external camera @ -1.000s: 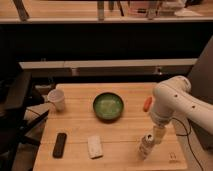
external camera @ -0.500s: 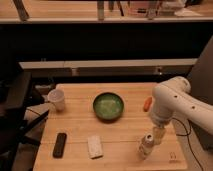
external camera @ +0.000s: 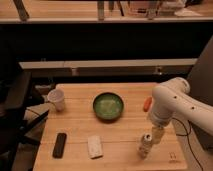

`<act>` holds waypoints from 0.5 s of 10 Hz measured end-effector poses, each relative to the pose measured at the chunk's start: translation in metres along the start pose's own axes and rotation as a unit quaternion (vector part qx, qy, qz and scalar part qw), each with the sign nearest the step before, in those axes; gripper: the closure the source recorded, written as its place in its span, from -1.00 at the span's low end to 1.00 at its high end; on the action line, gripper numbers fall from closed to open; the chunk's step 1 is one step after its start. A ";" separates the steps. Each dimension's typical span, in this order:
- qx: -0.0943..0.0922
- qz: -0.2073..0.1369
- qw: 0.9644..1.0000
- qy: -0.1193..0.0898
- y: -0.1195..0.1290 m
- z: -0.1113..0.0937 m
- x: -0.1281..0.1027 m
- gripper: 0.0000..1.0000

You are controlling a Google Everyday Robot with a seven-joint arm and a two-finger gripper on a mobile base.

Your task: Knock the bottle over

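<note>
White arm's gripper [external camera: 157, 135], jaws spread, just beside the upright bottle [external camera: 145, 145].
Both are front-right of the green bowl [external camera: 108, 106] on the wooden table [external camera: 75, 125]; a white cup [external camera: 57, 99] stands left of that bowl.

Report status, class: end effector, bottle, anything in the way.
End effector open, beside the bottle, near its top. Bottle upright, not yet knocked. Nothing between them; green bowl well away.
</note>
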 end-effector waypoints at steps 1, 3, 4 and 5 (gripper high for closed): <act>0.000 0.000 1.000 -0.001 0.000 0.000 0.000 -0.45; -0.001 -0.001 1.000 -0.002 0.002 0.000 -0.001 -0.05; -0.002 -0.002 1.000 -0.003 0.003 0.001 -0.002 0.03; -0.003 -0.003 1.000 -0.004 0.003 0.002 -0.003 0.05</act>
